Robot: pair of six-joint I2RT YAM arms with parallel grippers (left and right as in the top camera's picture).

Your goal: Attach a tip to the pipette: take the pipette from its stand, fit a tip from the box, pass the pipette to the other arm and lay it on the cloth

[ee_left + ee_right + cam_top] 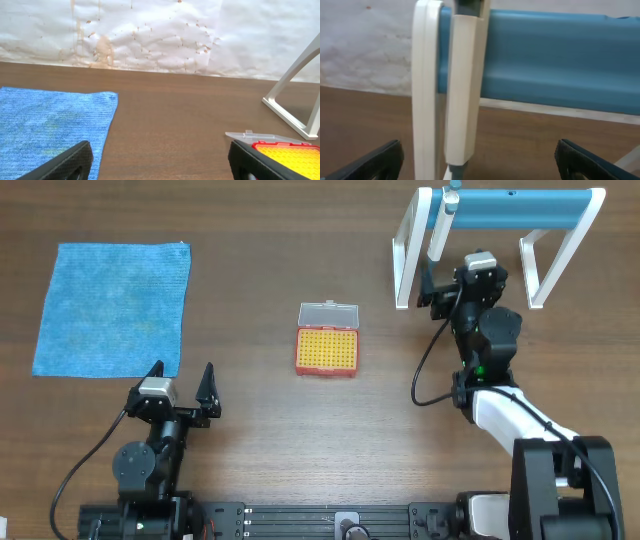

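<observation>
The pipette [462,90] is hanging upright on the stand [560,208], which is standing to the right of the tip box [327,352] and farther back. The right claw [480,162] is facing the pipette there, fingers spread wide and gripping nothing. The left claw [182,370] is sitting to the box's left, nearer the arm bases, also wide open and empty. The cloth [112,310] is lying flat, well left of the box.

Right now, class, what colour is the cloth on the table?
The cloth is blue, clearest in the top view.
</observation>
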